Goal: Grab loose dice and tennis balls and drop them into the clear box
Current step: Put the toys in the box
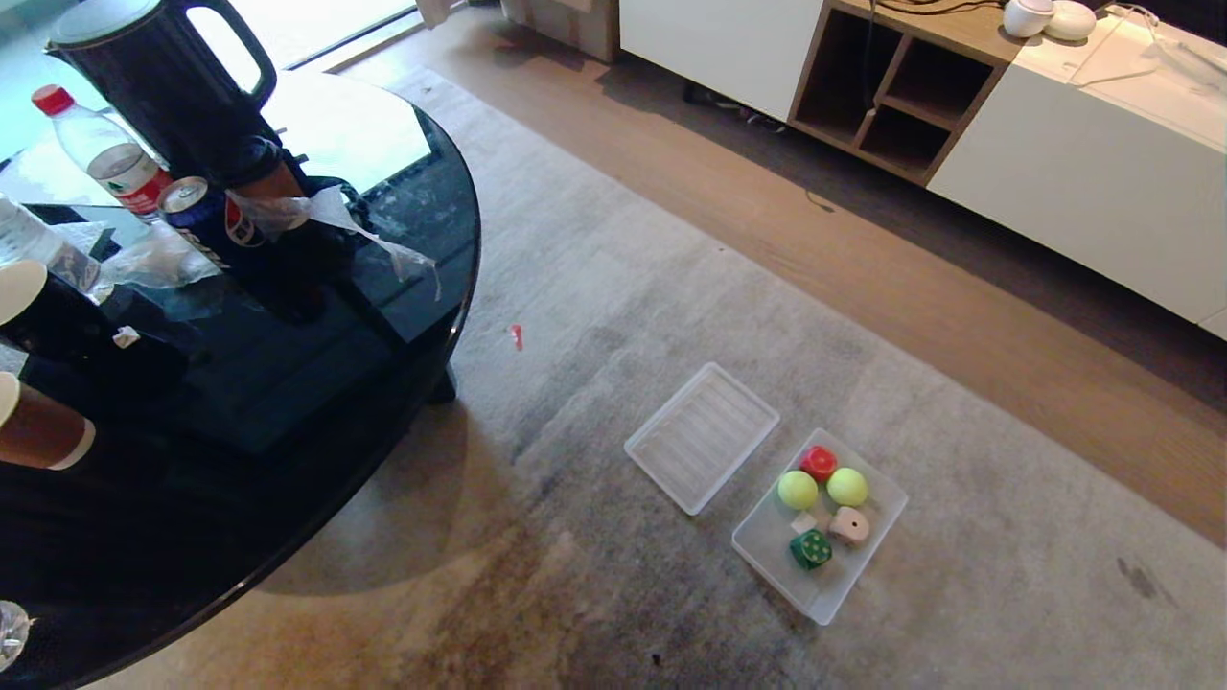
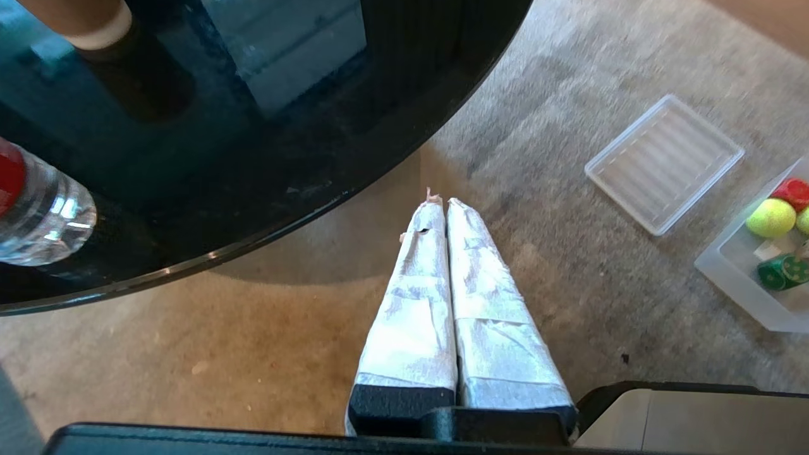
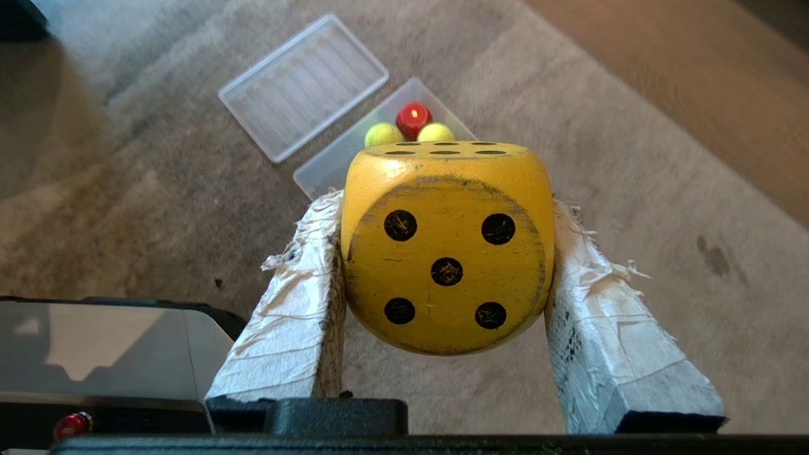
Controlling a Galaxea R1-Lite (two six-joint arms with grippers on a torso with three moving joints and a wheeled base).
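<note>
The yellow die (image 3: 447,249) sits clamped between the two taped fingers (image 3: 297,316) of the right gripper (image 3: 445,278), five-pip face toward the wrist camera, six-pip face on the far side. The pads press its two opposite flanks squarely and the die fills the whole gap, so the hold looks firm; it hangs in the air above the rug (image 3: 632,189), well short of the box (image 3: 328,167).

The box lies ahead of the jaws and beyond the die, which hides its near part. In it, as the head view shows, are two balls (image 1: 798,490), the red die (image 1: 819,462), the beige die (image 1: 849,525) and the green die (image 1: 811,549); the yellow one looks to be the last piece out. The step in hand is the carry and drop. To do it well, I would bring the jaws over the bare near end of the box, past the green die, lower until the die is just above the rim, then spread the fingers. Dropped from high, it could bounce off the other pieces and out.

The lid (image 3: 303,85) lies just beside the box, ahead and to one side of the jaws, apart from it by a thin strip of rug; a release there would miss. The black table (image 1: 288,402) stands well off to the left, with open rug between it and the box, so the approach is free. The left gripper (image 2: 446,202) hangs parked near the table's edge, fingers pressed together on nothing.
</note>
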